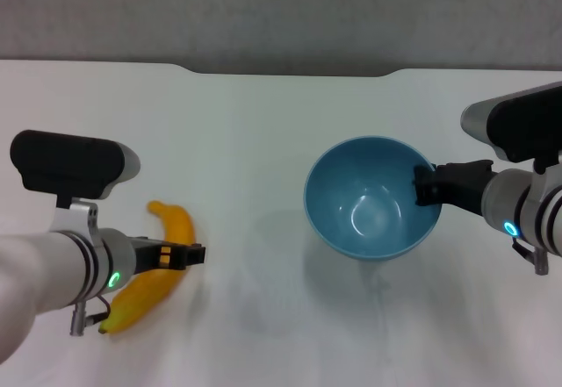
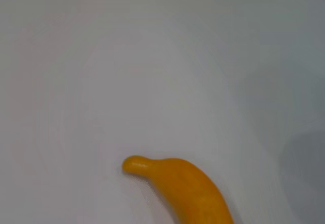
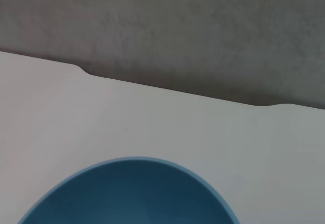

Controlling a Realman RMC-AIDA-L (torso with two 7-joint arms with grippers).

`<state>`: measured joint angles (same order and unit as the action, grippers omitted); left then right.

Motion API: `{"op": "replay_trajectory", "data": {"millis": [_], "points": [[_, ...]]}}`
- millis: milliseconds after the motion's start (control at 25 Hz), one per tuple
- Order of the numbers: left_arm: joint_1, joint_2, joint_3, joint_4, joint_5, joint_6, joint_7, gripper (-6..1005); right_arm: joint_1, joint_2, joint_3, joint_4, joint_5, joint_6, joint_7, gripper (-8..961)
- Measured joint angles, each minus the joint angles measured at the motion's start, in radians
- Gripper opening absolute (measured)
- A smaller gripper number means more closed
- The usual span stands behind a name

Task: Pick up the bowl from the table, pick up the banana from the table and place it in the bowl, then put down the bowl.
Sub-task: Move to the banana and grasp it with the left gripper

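Showing banana (image 2: 180,188) alone, bowl (image 3: 127,193) elsewhere.

A broad white desk (image 1: 263,141) fills nearly the whole head view, plain and matte, with soft, even light falling on it and only faint grey shadows on its surface. Its far edge carries a shallow notch (image 1: 294,73), cut in with rounded corners and running along the middle of that edge. Beyond the edge lies a grey, finely speckled surface (image 1: 281,10), either floor or wall; which one cannot be told. The right wrist view shows the same grey expanse (image 3: 203,31) behind the desk's notched edge.
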<state>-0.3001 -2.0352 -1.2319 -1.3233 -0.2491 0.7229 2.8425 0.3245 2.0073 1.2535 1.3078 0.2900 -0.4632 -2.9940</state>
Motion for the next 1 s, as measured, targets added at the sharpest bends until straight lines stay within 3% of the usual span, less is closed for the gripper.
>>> {"op": "replay_trajectory", "data": {"millis": [1000], "points": [[-0.016, -0.002, 0.005, 0.154, 0.032, -0.136, 0.000, 828, 0.005, -0.001, -0.009, 0.007, -0.002, -0.003, -0.003, 43]]}}
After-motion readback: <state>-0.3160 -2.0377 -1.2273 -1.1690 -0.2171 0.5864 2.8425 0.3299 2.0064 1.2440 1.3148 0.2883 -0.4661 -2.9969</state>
